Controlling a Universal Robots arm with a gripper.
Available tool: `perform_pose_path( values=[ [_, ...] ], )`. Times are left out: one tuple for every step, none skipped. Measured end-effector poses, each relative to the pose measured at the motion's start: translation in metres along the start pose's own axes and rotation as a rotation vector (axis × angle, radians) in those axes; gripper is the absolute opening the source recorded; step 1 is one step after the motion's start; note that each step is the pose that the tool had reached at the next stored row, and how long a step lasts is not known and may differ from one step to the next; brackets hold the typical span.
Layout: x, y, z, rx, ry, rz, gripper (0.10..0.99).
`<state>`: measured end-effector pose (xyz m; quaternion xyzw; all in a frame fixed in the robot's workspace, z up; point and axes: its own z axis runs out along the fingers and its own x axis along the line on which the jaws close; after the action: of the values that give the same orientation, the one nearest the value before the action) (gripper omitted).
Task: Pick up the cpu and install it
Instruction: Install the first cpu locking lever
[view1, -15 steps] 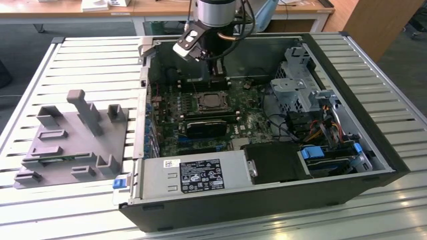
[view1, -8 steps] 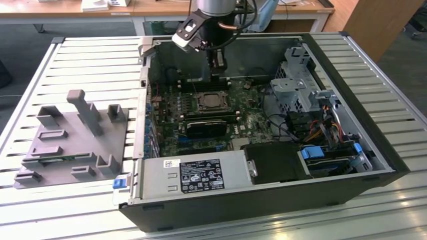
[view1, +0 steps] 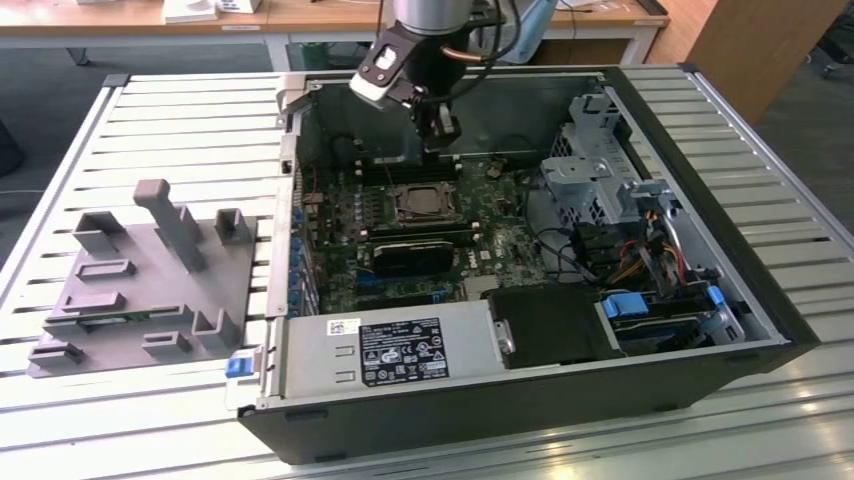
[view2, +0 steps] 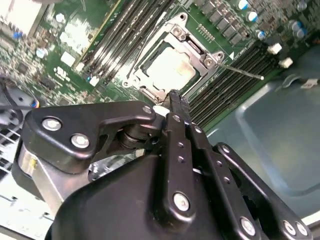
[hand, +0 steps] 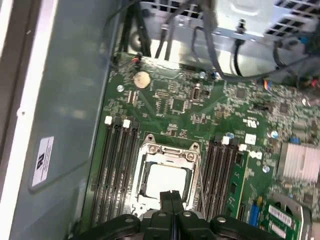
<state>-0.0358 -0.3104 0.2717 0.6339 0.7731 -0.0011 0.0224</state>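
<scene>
hand (hand: 171, 196) closed, empty; above socket | cpu (hand: 163, 183) seated beneath

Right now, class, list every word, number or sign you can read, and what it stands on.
No text can be read.
Power supply label: print too small.
White sticker on the case wall: blurred.
Motherboard markings: too small.

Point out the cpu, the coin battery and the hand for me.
cpu (hand: 164, 182): first wrist view, middle of its silvery top plate.
coin battery (hand: 142, 79): first wrist view, centre of the disc.
hand (hand: 171, 196): first wrist view, between its closed fingertips.
</scene>
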Motion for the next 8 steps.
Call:
perform_pose_path(
  values=[
    [0.0, 0.0, 0.0003, 0.0, -0.0006, -0.016, 0.106],
    [0.0, 0.0, 0.0005, -0.001, -0.0014, -0.034, 0.106],
    [0.0, -0.0001, 0.0009, -0.001, -0.001, -0.052, 0.106],
    [0.0, -0.0001, 0.0011, -0.002, -0.0007, -0.07, 0.106],
    [0.0, -0.0001, 0.0012, -0.002, -0.0003, -0.088, 0.106],
    [0.0001, 0.0, 0.0013, -0.003, 0.0002, -0.106, 0.106],
    [0.0001, 0.0, 0.0015, -0.004, 0.0008, -0.124, 0.106],
    [0.0001, 0.0, 0.0016, -0.005, 0.0014, -0.142, 0.106]
  ],
)
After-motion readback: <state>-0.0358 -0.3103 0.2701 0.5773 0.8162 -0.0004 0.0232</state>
